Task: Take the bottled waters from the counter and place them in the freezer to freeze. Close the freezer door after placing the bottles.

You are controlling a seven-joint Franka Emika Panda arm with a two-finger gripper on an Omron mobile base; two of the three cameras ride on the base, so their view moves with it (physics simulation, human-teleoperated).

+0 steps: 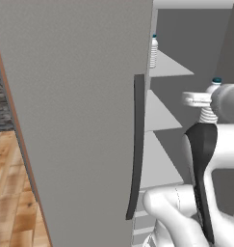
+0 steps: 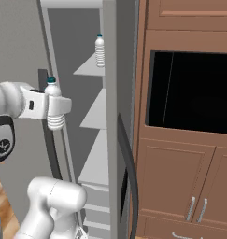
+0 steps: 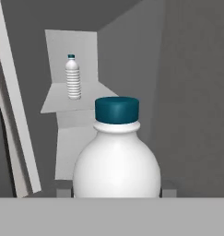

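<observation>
My gripper (image 2: 56,106) is shut on one bottled water (image 2: 54,112), a white ribbed bottle with a teal cap, held upright in front of the open freezer (image 2: 94,140). The same bottle shows in the left base view (image 1: 208,108) and fills the lower hand view (image 3: 116,156). The other bottled water (image 2: 100,50) (image 1: 153,52) (image 3: 73,77) stands upright on an upper freezer shelf (image 3: 58,102), farther in and higher than the held one. The freezer door (image 1: 75,120) is swung wide open to the right, seen edge-on. The counter is out of view.
The matching grey door (image 2: 112,116) with a dark curved handle (image 2: 130,177) stands shut left of the opening. Beyond the open door are brown wooden cabinets (image 2: 175,172) and the black oven recess (image 2: 194,91). Pale shelves (image 1: 159,113) step down inside the freezer. Wooden floor (image 1: 10,193) lies at the left.
</observation>
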